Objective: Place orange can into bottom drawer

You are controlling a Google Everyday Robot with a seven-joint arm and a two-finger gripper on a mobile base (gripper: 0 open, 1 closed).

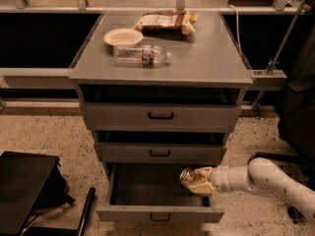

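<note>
Delivering now, with gripper (193, 180) at lower centre-right and fingers (204, 187) clamped round the orange can (188, 175), held tilted above the right end of the open bottom drawer (147, 187); next, likely lowering inside and letting go.

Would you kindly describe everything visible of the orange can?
The orange can is small, shiny metal, golden-orange with darker patches. It lies tipped sideways, its silvery end facing left. The end effector clasps its body from the right, holding it over the right side of the open bottom drawer; whether it touches the drawer is unclear.
</note>
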